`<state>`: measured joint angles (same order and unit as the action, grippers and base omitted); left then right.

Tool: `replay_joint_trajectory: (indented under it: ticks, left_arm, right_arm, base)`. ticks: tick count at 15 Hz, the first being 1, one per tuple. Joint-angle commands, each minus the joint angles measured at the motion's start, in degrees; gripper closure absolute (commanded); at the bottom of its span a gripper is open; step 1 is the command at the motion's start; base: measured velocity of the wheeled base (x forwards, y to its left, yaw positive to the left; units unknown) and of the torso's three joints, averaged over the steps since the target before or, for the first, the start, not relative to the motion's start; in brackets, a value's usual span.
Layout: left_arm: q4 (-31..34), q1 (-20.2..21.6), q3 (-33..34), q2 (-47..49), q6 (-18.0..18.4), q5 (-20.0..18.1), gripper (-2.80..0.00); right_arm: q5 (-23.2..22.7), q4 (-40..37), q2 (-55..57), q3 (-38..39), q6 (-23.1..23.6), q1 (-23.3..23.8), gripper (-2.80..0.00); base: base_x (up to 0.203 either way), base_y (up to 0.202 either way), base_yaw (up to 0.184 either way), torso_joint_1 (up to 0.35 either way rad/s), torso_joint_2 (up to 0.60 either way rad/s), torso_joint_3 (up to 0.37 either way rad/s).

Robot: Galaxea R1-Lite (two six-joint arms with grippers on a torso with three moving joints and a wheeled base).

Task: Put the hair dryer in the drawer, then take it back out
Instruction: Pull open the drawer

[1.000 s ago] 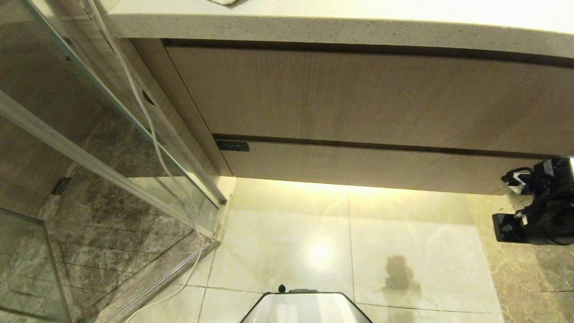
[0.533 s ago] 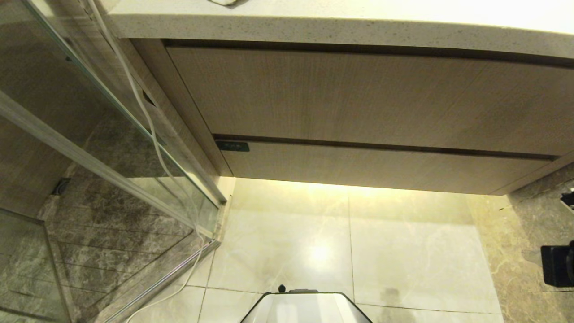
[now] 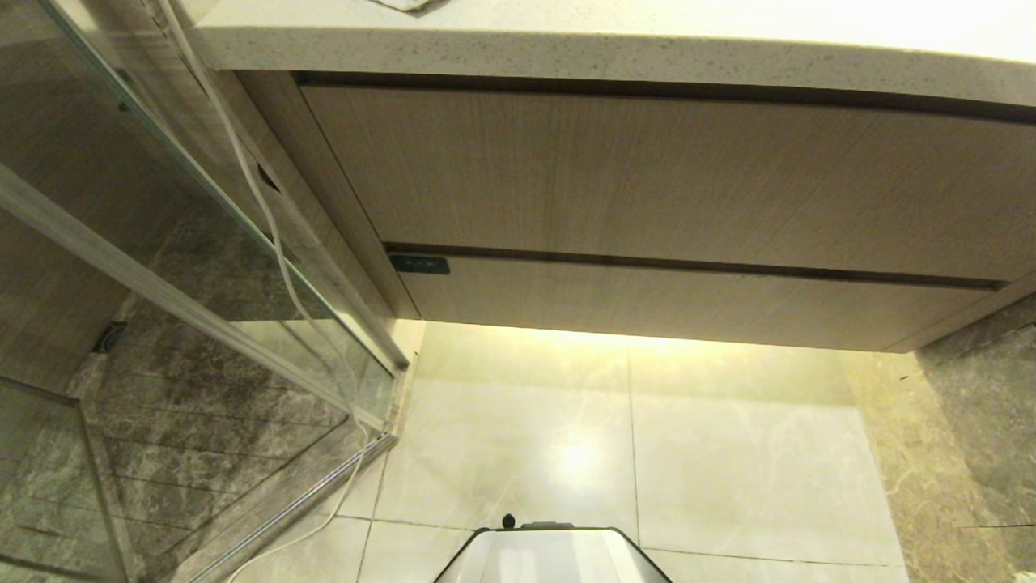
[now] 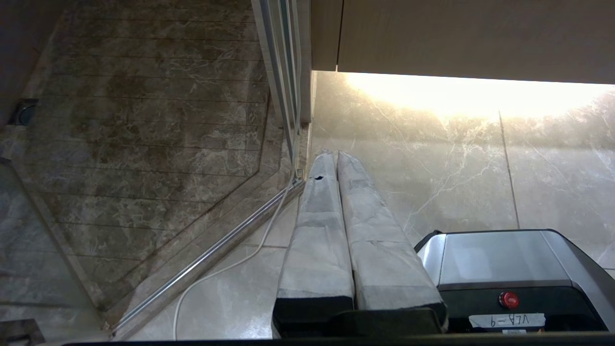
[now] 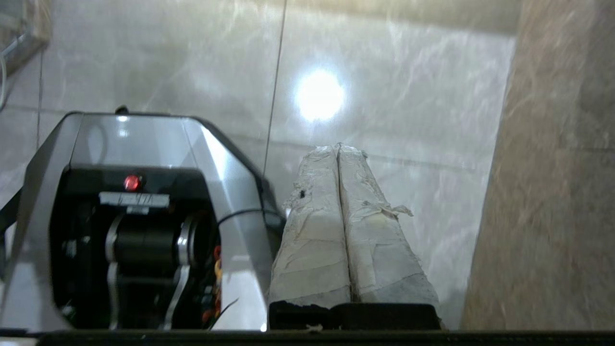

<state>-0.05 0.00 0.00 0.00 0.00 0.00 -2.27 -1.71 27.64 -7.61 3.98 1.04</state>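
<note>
One drawer (image 3: pixel 688 304), shut, across the head view's lower middle, under one taller panel (image 3: pixel 647 174). One white cord (image 3: pixel 267 219) at upper left; hair dryer itself nowhere seen. Two grippers, wrist views only: left gripper (image 4: pixel 335 154) and right gripper (image 5: pixel 338 148), both pressed closed, empty, above floor tiles (image 5: pixel 394 86).

drawer (image 3: pixel 688 304): matt light wood-grain
surface (image 3: pixel 566 48): speckled stone
floor (image 3: pixel 647 453): glossy marble tile
screen (image 3: pixel 162 243): glass, metal frame
hand fingers (image 4: pixel 317 226): worn tape wrap
</note>
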Motion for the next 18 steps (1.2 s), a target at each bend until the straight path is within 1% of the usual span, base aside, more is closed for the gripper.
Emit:
replay_joint_trajectory:
  ticks: [1, 4, 5, 7, 8, 12, 14, 18]
  left_arm:
    - [0.0, 0.0, 0.0, -0.1, 0.0, 0.0, 0.0]
    - [0.0, 0.0, 0.0, -0.1, 0.0, 0.0, 0.0]
    - [0.0, 0.0, 0.0, 0.0, 0.0, 0.0, 0.0]
    - [0.0, 0.0, 0.0, 0.0, 0.0, 0.0, 0.0]
    - [0.0, 0.0, 0.0, 0.0, 0.0, 0.0, 0.0]
    - [0.0, 0.0, 0.1, 0.0, 0.0, 0.0, 0.0]
    - [0.0, 0.0, 0.0, -0.1, 0.0, 0.0, 0.0]
    - [0.0, 0.0, 0.0, 0.0, 0.0, 0.0, 0.0]
  right_arm:
    - [1.2, 4.0, -14.1, 6.5, -0.2, -2.2, 0.0]
    - [1.7, 5.1, -25.5, 7.4, -1.0, -1.5, 0.0]
    - [1.9, 5.0, -27.7, 7.6, -2.2, -1.4, 0.0]
    - [2.5, 0.7, -27.7, 7.5, -5.8, -1.2, 0.0]
    - [2.4, 2.0, -27.7, 7.6, -5.9, -1.2, 0.0]
    - [2.1, 2.2, -27.7, 7.7, -4.3, -1.2, 0.0]
    - [2.4, 2.2, -27.7, 7.7, -5.3, -1.2, 0.0]
    - [2.4, 2.2, -27.7, 7.7, -5.6, -1.2, 0.0]
  base:
    - [0.0, 0.0, 0.0, 0.0, 0.0, 0.0]
    - [0.0, 0.0, 0.0, 0.0, 0.0, 0.0]
    - [0.0, 0.0, 0.0, 0.0, 0.0, 0.0]
    - [0.0, 0.0, 0.0, 0.0, 0.0, 0.0]
    - [0.0, 0.0, 0.0, 0.0, 0.0, 0.0]
    - [0.0, 0.0, 0.0, 0.0, 0.0, 0.0]
    - [0.0, 0.0, 0.0, 0.0, 0.0, 0.0]
    - [0.0, 0.0, 0.0, 0.0, 0.0, 0.0]
